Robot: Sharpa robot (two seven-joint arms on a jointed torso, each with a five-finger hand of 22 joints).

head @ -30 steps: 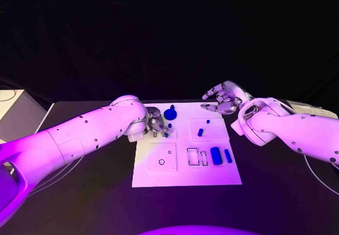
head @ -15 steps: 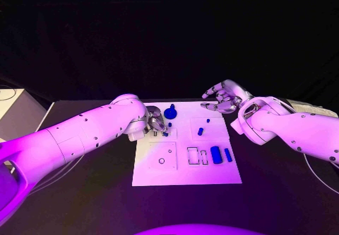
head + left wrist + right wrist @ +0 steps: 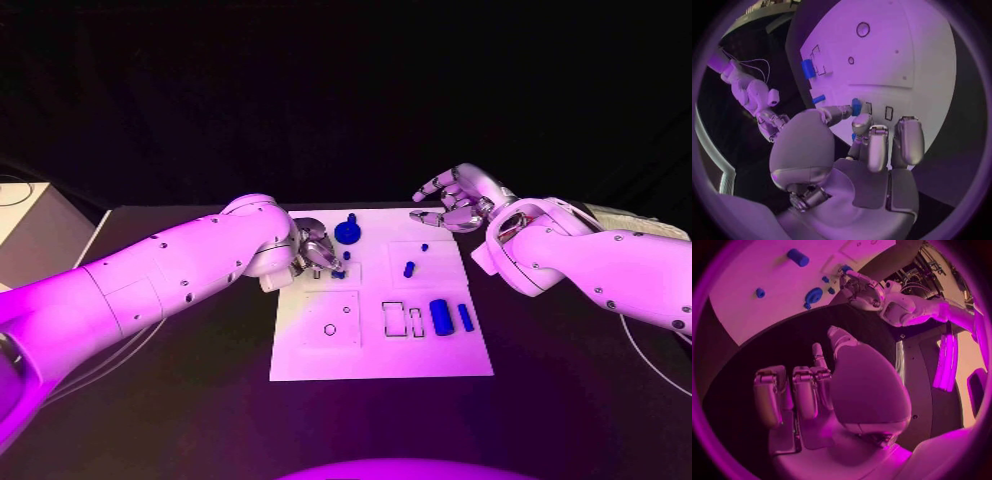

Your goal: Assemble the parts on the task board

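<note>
The white task board [image 3: 378, 355] lies mid-table. My left hand [image 3: 317, 254] rests over its far-left part, and its thumb and a finger pinch a small blue part [image 3: 856, 106] just above the board [image 3: 904, 55]. My right hand [image 3: 456, 204] hovers over the board's far right corner, fingers apart and empty. On the board lie a round blue disc with a knob [image 3: 348, 232], a tiny peg [image 3: 424, 246], a short piece [image 3: 410, 269], a thick blue block [image 3: 440, 316] and a slim bar [image 3: 466, 317]. The right wrist view shows the disc [image 3: 813, 295] beside my left hand [image 3: 859, 289].
Empty outlined recesses [image 3: 392, 318] and a small hole [image 3: 330, 329] sit in the board's near half. A pale box [image 3: 36, 235] stands off the table's left edge. Black tabletop [image 3: 188, 400] surrounds the board.
My left arm has shifted slightly while its hand stays at the same spot on the board. The right hand has not moved.
</note>
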